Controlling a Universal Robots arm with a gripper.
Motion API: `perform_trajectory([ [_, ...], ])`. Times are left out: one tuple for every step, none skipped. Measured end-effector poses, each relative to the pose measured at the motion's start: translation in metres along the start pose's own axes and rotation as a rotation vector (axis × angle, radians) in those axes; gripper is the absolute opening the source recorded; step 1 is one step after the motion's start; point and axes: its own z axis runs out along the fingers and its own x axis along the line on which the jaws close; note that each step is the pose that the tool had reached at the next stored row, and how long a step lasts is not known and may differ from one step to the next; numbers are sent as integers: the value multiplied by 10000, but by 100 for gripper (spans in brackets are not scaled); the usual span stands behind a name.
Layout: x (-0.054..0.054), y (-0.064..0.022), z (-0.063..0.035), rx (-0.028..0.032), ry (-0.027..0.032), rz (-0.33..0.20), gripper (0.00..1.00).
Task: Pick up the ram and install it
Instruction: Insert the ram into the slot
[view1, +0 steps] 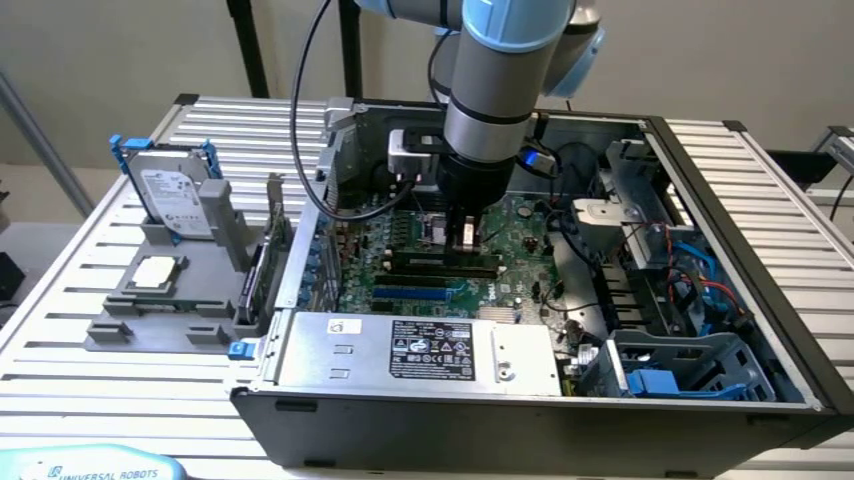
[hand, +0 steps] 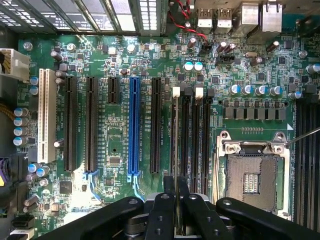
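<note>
The claw (hand: 176, 200) is clenched edge-on upon the ram (hand: 174, 150), a thin stick running out from between its fingers; the ram stands over a black memory slot (hand: 185, 135) on the motherboard (hand: 115, 145); beyond, the open case (view1: 747, 200).

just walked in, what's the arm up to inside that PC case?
The arm has its tool down inside the open PC case, shut on the ram, which it holds edge-on over the black memory slots on the motherboard. The stick looks lined up with a slot; whether it is seated cannot be told.
</note>
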Motion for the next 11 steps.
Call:
perform_trajectory([
  [-2,0,0,0,5,5,13],
  [-3,0,0,0,9,9,13],
  [-3,0,0,0,11,10,13],
  [-3,0,0,0,13,13,13],
  [-4,0,0,0,18,16,13],
  [-4,0,0,1,24,22,13],
  [-4,0,0,1,31,26,13],
  [-4,0,0,1,38,31,13],
  [-4,0,0,1,46,35,13],
  [-4,0,1,1,53,38,13],
  [-4,0,1,1,60,41,13],
])
